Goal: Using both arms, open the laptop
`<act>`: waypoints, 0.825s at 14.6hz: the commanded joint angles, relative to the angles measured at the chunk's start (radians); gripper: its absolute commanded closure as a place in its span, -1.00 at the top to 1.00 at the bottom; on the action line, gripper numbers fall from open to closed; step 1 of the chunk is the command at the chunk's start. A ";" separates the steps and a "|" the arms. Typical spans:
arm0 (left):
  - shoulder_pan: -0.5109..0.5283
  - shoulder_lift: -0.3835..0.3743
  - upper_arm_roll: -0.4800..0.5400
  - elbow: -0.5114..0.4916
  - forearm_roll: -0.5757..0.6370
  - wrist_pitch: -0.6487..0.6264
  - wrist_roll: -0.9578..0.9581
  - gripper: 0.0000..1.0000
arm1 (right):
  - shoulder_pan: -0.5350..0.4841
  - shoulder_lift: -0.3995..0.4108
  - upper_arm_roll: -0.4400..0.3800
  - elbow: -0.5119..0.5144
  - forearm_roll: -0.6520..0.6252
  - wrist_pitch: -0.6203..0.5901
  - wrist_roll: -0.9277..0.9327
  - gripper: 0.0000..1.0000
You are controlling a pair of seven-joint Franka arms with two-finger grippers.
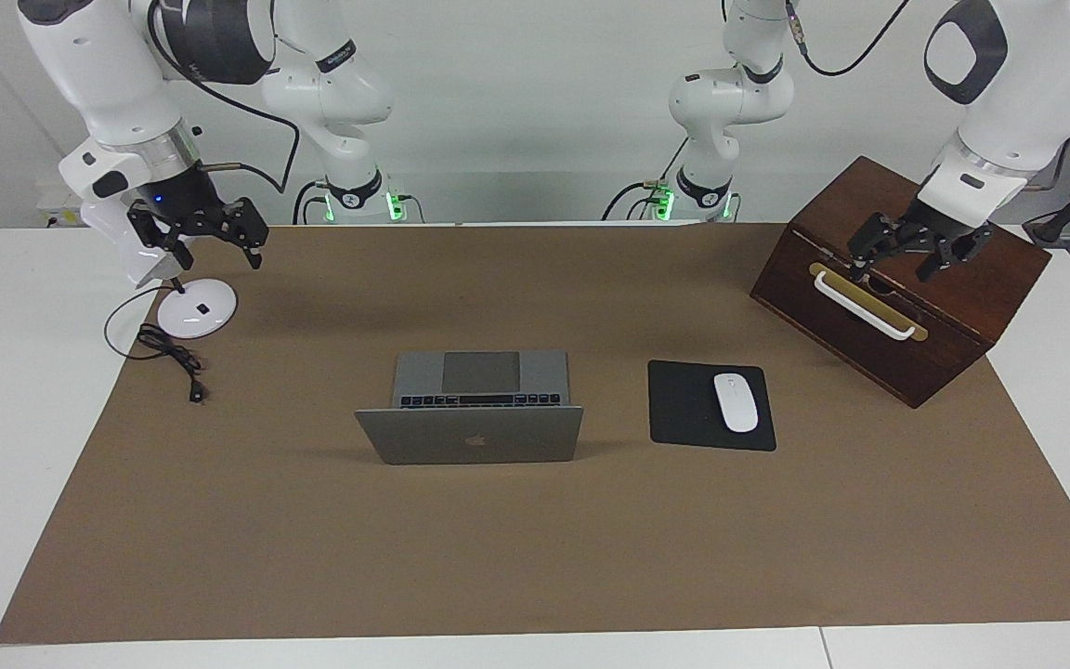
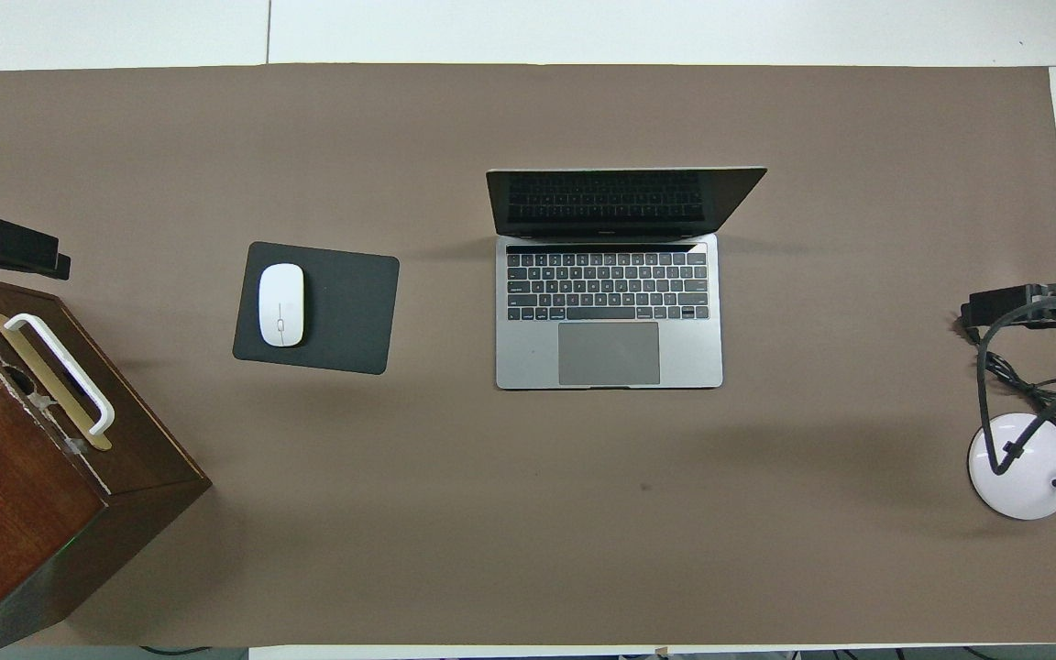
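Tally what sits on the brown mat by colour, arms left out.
Silver-grey: 1, the laptop, lid already up.
Black: 1, the mouse pad.
White: 2, the mouse on that pad and the lamp base.
Dark brown: 1, the wooden box.
Total: 5

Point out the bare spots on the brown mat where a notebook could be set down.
The widest bare stretch is the mat nearer the robots than the laptop and mouse pad. There is another between the laptop and the desk lamp. It is tighter between the mouse pad and the wooden box, which is under the left gripper; the right gripper hangs over the lamp.
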 commanded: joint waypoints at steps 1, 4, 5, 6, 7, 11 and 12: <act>-0.007 -0.002 -0.001 0.002 0.004 0.005 -0.059 1.00 | -0.013 -0.023 0.005 -0.019 -0.019 -0.009 -0.021 1.00; -0.009 -0.005 -0.003 -0.013 0.004 0.036 -0.057 1.00 | -0.013 -0.023 0.005 -0.019 -0.019 -0.009 -0.021 1.00; -0.009 -0.005 -0.004 -0.012 0.004 0.030 -0.057 1.00 | -0.013 -0.023 0.005 -0.019 -0.019 -0.009 -0.021 1.00; -0.007 -0.005 -0.004 -0.007 0.004 0.019 -0.057 1.00 | -0.013 -0.023 0.005 -0.019 -0.019 -0.009 -0.021 1.00; -0.009 -0.008 -0.004 -0.007 0.002 0.017 -0.057 1.00 | -0.013 -0.023 0.005 -0.019 -0.019 -0.009 -0.021 1.00; -0.007 -0.014 -0.004 -0.010 0.002 0.013 -0.059 1.00 | -0.013 -0.023 0.005 -0.019 -0.019 -0.009 -0.019 1.00; -0.007 -0.014 -0.004 -0.010 0.001 0.014 -0.062 1.00 | -0.013 -0.023 0.005 -0.019 -0.019 -0.009 -0.019 1.00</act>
